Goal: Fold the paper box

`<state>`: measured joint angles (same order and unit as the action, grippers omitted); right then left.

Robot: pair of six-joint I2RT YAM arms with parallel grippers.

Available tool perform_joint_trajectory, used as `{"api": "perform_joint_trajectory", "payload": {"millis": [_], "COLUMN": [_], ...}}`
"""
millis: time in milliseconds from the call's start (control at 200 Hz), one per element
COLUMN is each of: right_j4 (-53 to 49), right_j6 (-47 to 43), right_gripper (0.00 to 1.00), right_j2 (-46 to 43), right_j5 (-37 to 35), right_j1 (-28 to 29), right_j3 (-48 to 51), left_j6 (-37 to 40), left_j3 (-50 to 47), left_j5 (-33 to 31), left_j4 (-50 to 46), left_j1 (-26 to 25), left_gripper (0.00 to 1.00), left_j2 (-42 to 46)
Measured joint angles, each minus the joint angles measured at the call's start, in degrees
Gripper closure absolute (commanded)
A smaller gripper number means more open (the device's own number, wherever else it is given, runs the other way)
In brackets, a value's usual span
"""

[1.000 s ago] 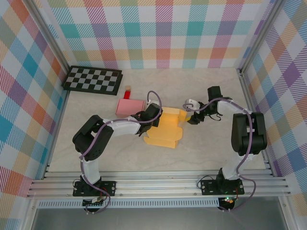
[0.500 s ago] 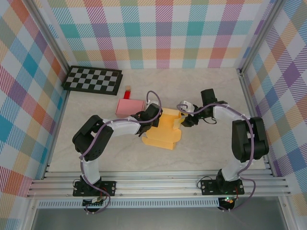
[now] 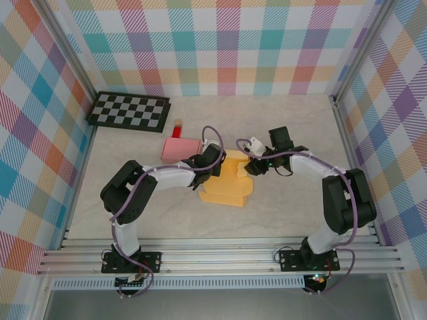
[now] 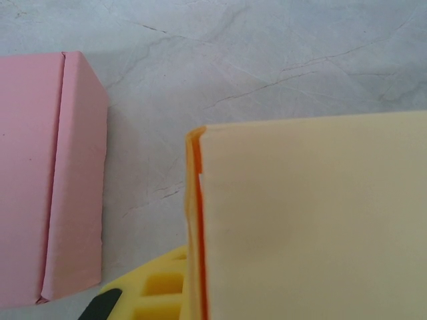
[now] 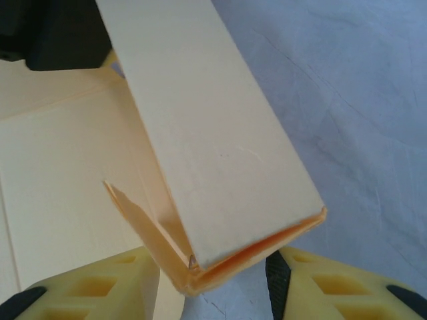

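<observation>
On the table [image 3: 287, 207], both bent arms' claws [image 3: 215, 162] [image 3: 248, 165] are at the yellow box's [image 3: 227, 190] flaps.

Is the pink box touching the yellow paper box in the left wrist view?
No, bare grey table separates the pink box from the yellow paper box.

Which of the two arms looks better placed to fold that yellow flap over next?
Probably the right. Its gripper sits at the yellow paper box's right edge with the raised flap between its fingers. The left gripper is at the box's far left side, seemingly steadying it beside the pink box.
</observation>
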<state>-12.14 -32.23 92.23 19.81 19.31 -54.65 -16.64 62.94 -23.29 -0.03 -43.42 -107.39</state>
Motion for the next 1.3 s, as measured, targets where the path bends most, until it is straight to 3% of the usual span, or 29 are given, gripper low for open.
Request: {"api": "perform_joint_trajectory", "payload": {"millis": [185,535,610,725,965,1140,1300], "right_j4": [2.3,7.9,10.1,13.3,16.4,16.8,13.7], "right_j6": [7.7,27.1,29.4,31.4,34.9,37.0,40.9], "right_gripper": [0.54,0.63,0.63,0.71,0.72,1.00,1.00], "right_j2": [1.0,1.5,1.7,2.9,3.7,3.8,4.9], "right_j5": [-10.5,-22.8,-25.6,-29.8,-39.0,-42.1,-47.3], "right_j1": [4.2,6.7,7.8,10.1,12.8,13.2,13.9], "right_j3": [0.2,-0.2,0.0,0.4,2.1,2.7,0.8], "left_j6": [-1.6,-10.4,-12.4,-14.9,-18.0,-18.7,-19.0], "left_j3": [0.1,2.9,3.8,4.7,6.4,7.0,8.0], "left_j5": [0.0,1.4,1.7,1.8,1.9,3.4,4.4], "left_j4": [-0.3,-6.2,-7.9,-10.4,-14.6,-15.5,-16.3], "left_j1": [0.0,0.0,0.0,0.0,-0.1,-0.6,-1.0], "left_gripper": [1.00,1.00,1.00,1.00,1.00,1.00,1.00], "left_j2": [0.0,0.0,0.0,0.0,0.0,0.0,0.0]}}
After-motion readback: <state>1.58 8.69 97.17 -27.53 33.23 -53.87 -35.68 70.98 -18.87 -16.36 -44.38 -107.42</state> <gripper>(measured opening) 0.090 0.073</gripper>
